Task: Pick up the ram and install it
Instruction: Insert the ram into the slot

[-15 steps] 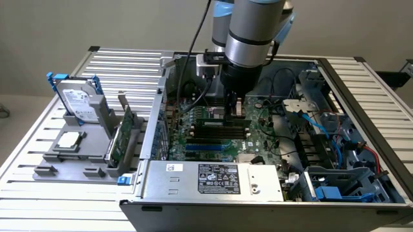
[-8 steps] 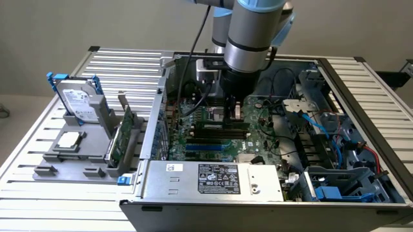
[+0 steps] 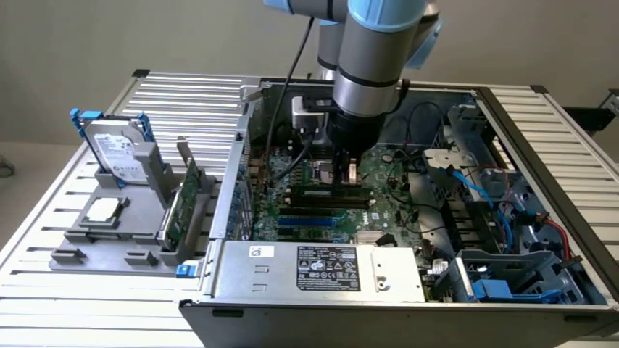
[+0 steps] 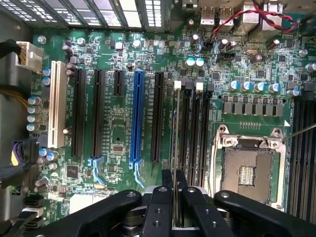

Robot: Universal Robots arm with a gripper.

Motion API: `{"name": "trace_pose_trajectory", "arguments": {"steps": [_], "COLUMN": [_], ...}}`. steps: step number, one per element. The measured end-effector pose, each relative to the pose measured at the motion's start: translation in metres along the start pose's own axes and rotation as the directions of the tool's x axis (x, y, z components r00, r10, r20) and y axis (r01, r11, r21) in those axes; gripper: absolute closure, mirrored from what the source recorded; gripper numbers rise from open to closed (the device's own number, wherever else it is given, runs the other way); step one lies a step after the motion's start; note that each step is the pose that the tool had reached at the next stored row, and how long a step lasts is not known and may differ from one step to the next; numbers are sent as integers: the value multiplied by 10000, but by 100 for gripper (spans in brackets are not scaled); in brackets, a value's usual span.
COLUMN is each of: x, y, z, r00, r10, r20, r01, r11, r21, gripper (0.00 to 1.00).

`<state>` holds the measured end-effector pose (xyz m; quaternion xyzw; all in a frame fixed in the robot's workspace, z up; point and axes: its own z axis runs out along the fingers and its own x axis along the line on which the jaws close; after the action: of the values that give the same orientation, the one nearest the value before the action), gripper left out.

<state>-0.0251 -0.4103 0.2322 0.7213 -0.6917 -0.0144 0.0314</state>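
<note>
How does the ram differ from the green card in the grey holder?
The ram is clamped in the gripper over the memory slots. The green card stands untouched in the grey holder, outside the case. The ram shows as a narrow strip seen edge-on, while the green card is a broader, taller board. Both are thin boards standing on edge.

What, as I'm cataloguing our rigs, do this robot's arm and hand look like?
The arm is a silver-grey cylinder with light-blue joint caps and a black band; a black cable runs alongside it. The hand is matte black, with two flat fingers dotted with small screw holes and curved black links on either side.
</note>
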Motion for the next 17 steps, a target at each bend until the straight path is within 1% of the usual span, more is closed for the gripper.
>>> {"name": "trace_pose_trajectory", "arguments": {"steps": [4,6,10,13,17], "x": [-4,-5,-4,-4,-4], "y": [2,3,2,2,2], "z": [11,12,12,13,28], "r00": [10000,10000,10000,10000,10000], "r10": [-3,-4,-6,-4,-2], "r20": [61,81,86,84,81], "r01": [3,4,6,3,0], "r11": [10000,10000,10000,10000,9999], "r21": [3,5,21,63,166], "gripper": [86,86,86,86,86]}}
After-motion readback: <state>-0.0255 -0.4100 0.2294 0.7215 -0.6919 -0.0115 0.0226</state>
